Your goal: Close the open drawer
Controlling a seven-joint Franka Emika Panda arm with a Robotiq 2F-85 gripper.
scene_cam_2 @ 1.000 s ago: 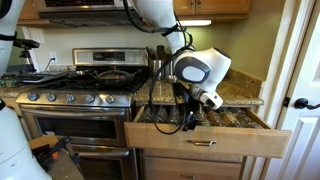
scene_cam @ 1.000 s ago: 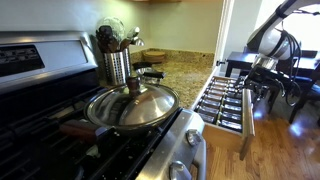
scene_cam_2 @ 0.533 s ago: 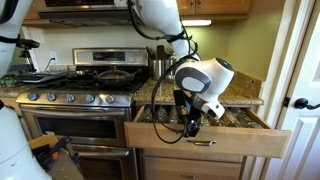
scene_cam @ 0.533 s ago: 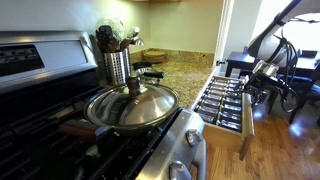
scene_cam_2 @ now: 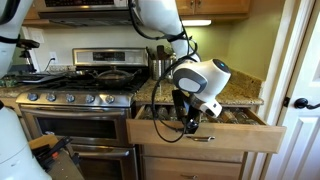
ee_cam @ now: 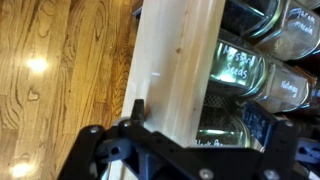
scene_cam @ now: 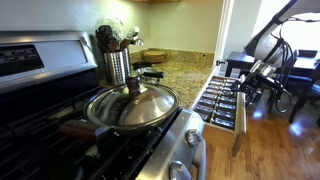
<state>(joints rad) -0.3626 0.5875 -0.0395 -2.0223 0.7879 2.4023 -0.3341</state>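
drawer partly open, spice jars inside | jaws at its front, wide open

Warm indoor light, window glare, glossy floor reflections.

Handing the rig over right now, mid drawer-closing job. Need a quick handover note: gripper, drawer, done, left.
Drawer: open, pulled out next to the stove, rows of spice jars exposed.
Gripper: down at the top edge of the front panel; it is wide open.
Done: gripper is in position at the panel.
Left: push the panel in until the drawer shuts, then back the arm away.
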